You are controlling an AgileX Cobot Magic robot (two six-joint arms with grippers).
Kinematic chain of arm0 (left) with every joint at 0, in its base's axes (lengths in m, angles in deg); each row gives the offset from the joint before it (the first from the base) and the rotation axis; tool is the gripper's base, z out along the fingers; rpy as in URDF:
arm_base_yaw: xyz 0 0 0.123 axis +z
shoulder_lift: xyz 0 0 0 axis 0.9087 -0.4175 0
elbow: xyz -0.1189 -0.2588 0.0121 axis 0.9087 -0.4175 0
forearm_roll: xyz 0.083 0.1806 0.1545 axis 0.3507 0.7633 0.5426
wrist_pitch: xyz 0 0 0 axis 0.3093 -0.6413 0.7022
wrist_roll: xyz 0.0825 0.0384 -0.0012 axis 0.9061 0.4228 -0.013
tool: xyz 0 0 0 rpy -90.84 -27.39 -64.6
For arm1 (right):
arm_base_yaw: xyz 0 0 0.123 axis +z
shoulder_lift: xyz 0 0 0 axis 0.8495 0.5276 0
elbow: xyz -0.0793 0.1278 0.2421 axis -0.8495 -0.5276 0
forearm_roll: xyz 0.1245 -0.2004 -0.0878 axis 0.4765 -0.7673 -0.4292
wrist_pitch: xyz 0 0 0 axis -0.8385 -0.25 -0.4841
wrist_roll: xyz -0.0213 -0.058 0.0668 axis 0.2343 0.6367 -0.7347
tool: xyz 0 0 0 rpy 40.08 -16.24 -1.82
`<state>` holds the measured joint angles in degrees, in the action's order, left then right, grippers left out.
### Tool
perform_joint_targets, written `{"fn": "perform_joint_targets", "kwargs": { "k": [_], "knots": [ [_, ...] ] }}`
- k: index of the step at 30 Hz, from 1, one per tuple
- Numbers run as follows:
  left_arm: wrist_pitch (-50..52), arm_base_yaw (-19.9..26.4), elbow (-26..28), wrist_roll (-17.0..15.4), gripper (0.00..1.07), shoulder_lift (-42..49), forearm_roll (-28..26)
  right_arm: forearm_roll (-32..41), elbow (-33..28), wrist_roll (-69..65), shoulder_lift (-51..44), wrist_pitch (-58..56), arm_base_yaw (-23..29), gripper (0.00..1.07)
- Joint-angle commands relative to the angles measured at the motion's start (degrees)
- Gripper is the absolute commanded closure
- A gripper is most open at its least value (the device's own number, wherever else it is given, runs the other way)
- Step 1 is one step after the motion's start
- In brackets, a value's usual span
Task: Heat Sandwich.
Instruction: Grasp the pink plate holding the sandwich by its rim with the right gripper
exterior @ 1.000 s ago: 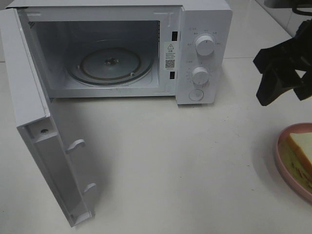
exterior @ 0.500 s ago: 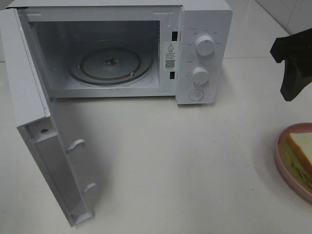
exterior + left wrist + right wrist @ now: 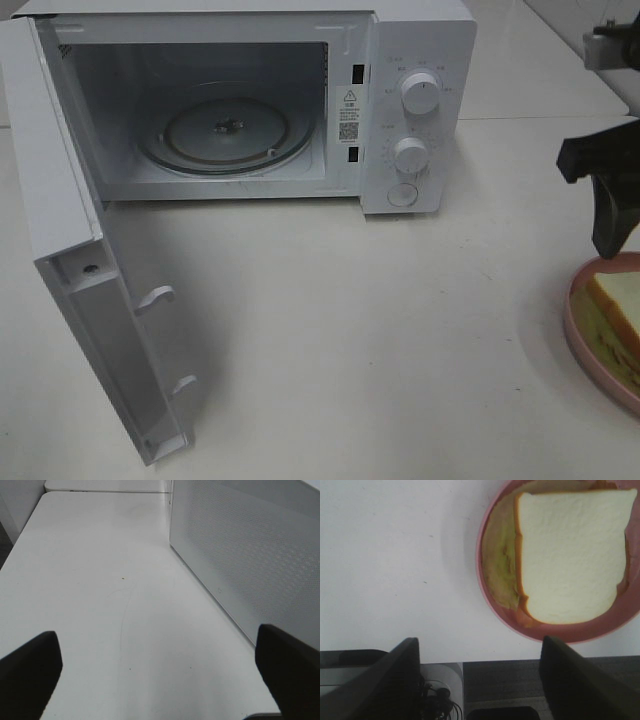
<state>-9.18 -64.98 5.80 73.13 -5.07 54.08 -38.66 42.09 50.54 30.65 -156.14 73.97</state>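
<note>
Microwave (image 3: 415, 60) door (image 3: 70, 250) is swung fully open with the glass turntable (image 3: 225, 135) bare; the sandwich (image 3: 570, 555) sits on the pink plate (image 3: 560, 632) at the right edge of the white table (image 3: 350, 330), well apart from the oven. Right gripper (image 3: 480, 647) hangs above the table just beside the plate rim, jaws spread, nothing between them, not touching the bread. Left gripper (image 3: 157, 645) is spread wide and empty over bare tabletop next to a perforated white panel (image 3: 250, 555).
</note>
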Motion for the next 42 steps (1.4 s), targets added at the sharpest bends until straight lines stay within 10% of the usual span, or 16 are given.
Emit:
{"fn": "perform_joint_targets", "kwargs": {
  "k": [1, 42],
  "knots": [
    [0.5, 0.1, -0.1, 0.0, 0.09, 1.1, 0.0, -0.3, -2.1, -1.0, -0.9, -1.1, -0.5, 0.4],
    [0.5, 0.1, -0.1, 0.0, 0.09, 1.1, 0.0, 1.5, -8.9, -0.9, 2.9, 12.7, -0.5, 0.42]
  ]
}}
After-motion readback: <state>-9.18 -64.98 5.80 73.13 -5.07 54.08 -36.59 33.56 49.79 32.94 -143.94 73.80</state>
